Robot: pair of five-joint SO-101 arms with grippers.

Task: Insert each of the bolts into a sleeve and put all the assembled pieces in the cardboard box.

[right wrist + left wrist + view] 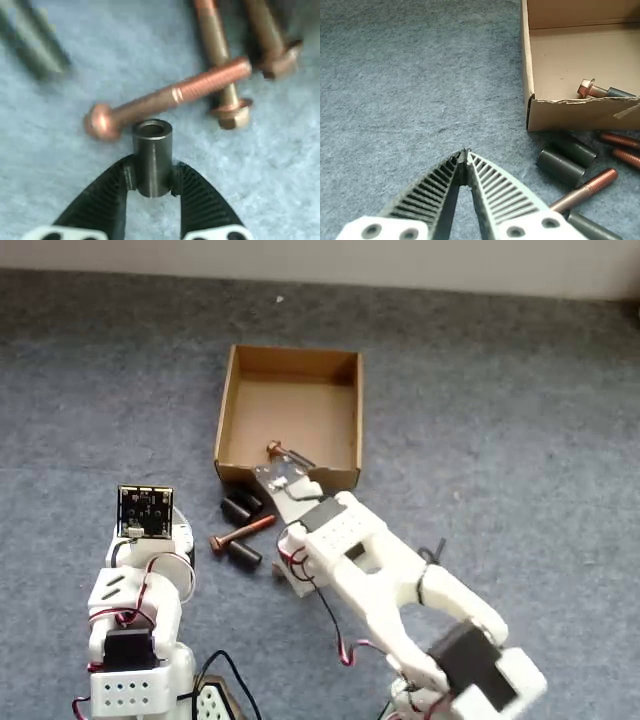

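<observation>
The right gripper [152, 175] pinches a small dark sleeve [152, 145] by its middle, close by a copper bolt [170, 97] on the carpet [55, 165] (hard, smooth and likely slippery, so grip its sides tight), and the left gripper [465, 155] is pressed together, empty.

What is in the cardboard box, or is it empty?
Not empty. One copper bolt, in what looks like a dark sleeve, lies inside the cardboard box against one wall.
</observation>
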